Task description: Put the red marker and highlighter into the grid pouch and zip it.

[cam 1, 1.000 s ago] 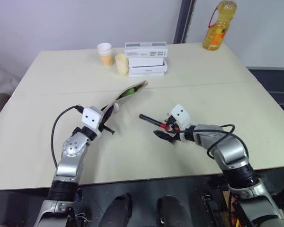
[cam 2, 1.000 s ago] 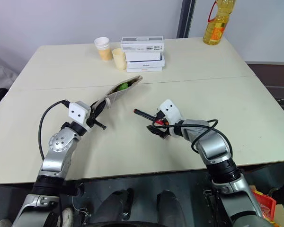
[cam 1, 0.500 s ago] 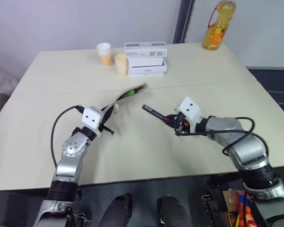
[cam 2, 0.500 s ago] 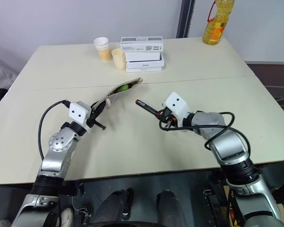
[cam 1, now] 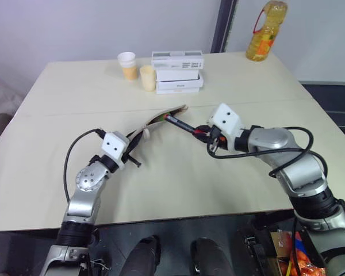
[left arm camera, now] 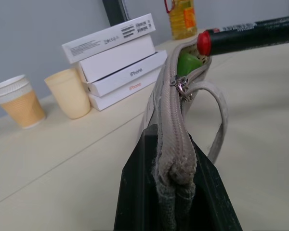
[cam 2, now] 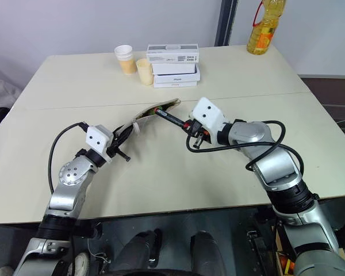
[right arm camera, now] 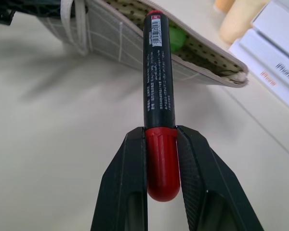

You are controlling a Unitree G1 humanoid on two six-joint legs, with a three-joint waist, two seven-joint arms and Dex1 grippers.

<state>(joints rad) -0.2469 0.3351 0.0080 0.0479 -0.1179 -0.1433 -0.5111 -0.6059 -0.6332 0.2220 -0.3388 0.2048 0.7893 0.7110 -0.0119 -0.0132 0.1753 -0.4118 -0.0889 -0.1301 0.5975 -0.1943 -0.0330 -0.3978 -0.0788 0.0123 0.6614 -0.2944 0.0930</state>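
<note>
Far side of my table (cam 1: 75,92): two paper cups side by side, white-rimmed one w/ tan sleeve (cam 1: 127,65) on the left, plain cream one (cam 1: 148,78) just right of it. Cream cup sits right beside a stack of 4 flat white boxes (cam 1: 178,72), top one w/ printed label on its edge. Back right corner: bottle of yellow oil (cam 1: 267,31), red handle, orange label, standing upright, well apart from the boxes.

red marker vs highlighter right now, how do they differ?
The red marker is outside the grid pouch, clamped by its red cap in the right gripper; the highlighter lies inside the open pouch. The marker is slim and black-barrelled; of the highlighter just a green bit shows. Both sit at the pouch's open mouth.
</note>
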